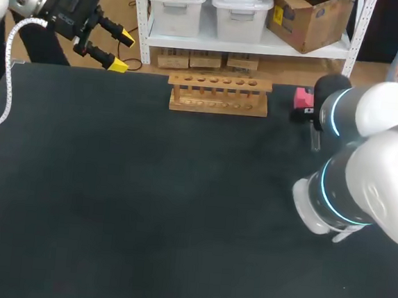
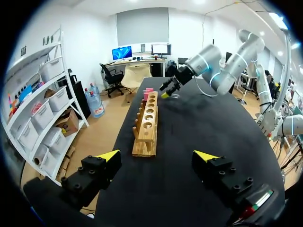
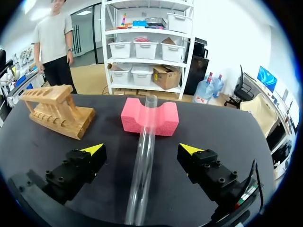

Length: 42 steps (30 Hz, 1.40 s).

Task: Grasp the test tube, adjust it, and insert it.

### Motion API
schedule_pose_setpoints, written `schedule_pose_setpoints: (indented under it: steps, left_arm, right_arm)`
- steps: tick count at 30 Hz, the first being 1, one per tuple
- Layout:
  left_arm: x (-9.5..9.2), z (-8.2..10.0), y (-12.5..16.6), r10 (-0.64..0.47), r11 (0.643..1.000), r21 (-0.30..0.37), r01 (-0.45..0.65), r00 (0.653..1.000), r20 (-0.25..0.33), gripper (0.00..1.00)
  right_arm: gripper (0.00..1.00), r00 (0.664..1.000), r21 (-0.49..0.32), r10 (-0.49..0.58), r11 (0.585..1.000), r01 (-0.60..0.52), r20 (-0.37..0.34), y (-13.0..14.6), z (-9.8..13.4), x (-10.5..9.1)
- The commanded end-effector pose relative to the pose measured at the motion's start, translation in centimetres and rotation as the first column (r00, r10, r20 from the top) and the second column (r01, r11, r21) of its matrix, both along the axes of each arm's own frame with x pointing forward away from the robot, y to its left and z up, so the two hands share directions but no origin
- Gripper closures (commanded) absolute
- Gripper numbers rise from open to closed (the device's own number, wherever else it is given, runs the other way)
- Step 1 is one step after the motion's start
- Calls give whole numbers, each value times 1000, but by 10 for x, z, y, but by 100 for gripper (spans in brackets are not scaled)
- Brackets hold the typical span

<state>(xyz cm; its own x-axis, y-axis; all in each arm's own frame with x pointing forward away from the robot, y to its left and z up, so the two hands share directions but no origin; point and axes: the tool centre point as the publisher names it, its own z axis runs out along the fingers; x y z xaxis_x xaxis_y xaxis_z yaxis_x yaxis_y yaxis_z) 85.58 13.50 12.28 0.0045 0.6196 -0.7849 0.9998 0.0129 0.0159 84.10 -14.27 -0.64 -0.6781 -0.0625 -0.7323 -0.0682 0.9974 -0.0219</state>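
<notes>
Right jaws gape wide astride the test tube [image 3: 144, 156], which lies on the counter [image 3: 213, 132] midway between them, untouched, its 12 o'clock end resting on the pink foam block [image 3: 149, 117]. Left jaws, open and empty, hang at the counter's 10 o'clock corner.

Seen from my remote station: I can read no lettering, number, label or sign on the dark worktop [image 1: 145, 207], nor on what it carries, the wooden rack [image 1: 219, 95], the pink foam block [image 3: 149, 116] and the clear test tube [image 3: 143, 161].
</notes>
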Motion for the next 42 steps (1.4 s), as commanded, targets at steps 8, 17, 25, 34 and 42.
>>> schedule_pose_setpoints:
  steps: [8,17,25,34,42]
  left_arm:
    - [-1,0,0,2,1000,2,-2,1000,3,0]
    - [-1,0,0,2,1000,2,-2,1000,3,0]
    - [-1,0,0,2,1000,2,-2,1000,3,0]
    - [-1,0,0,2,1000,2,-2,1000,3,0]
    - [-1,0,0,2,1000,2,-2,1000,3,0]
  right_arm:
    - [11,1000,12,-8,1000,8,-21,-1,-4,5]
    - [51,999,2,-16,1000,16,-35,-4,-5,4]
    - [53,999,-14,-18,1000,18,-45,-1,-5,4]
    - [56,998,-23,-24,999,23,-60,1,-5,3]
    - [71,997,-28,-34,999,33,-66,1,-6,3]
